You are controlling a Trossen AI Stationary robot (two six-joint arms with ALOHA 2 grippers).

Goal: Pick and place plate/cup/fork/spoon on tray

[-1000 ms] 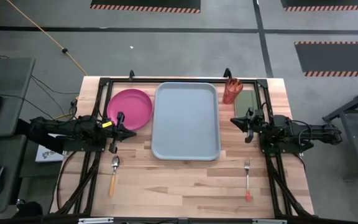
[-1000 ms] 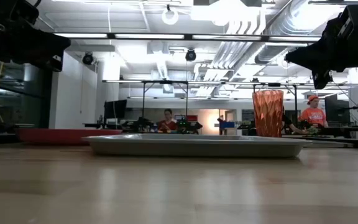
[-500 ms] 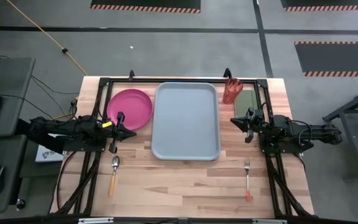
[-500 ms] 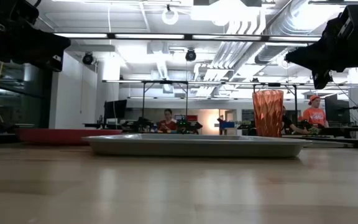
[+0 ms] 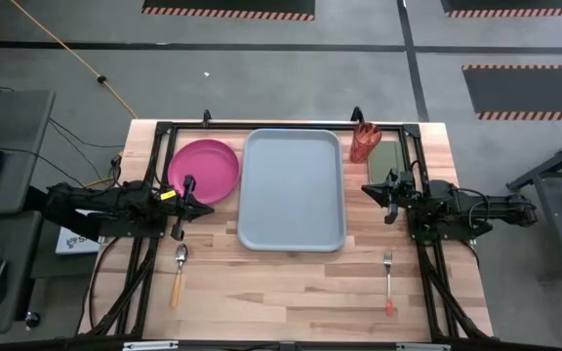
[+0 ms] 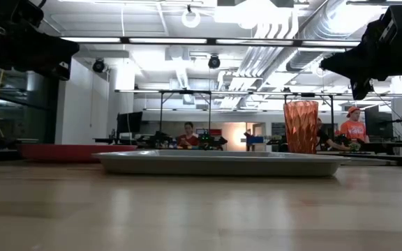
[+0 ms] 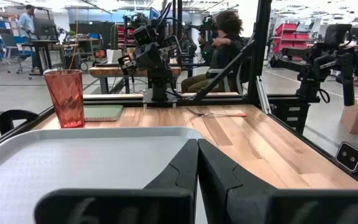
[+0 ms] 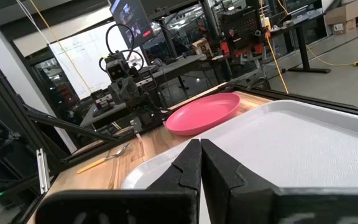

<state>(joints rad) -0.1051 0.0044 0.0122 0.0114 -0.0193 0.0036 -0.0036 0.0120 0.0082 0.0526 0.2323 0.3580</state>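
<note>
So the grey-blue tray sits in the middle of the wooden counter with nothing on it. The pink plate lies flat just left of the tray, up toward the far side, pretty much right beside the tray's edge. The red-orange cup stands upright just off the tray's far right corner, next to a small dark green pad. The spoon with the orange-yellow handle lies on the near left part of the counter, bowl pointing to the far side. The fork with the red handle lies on the near right, tines pointing far, well apart from the tray.

The left gripper hangs above the counter between the plate and the spoon, pointing in at the tray, and its fingers are pressed together with nothing between them. The right gripper hangs on the other side, just right of the tray and near the green pad, also aimed at the tray, fingers closed together and holding nothing.

In the low view a couple of people sit at benches way back in the room.
</note>
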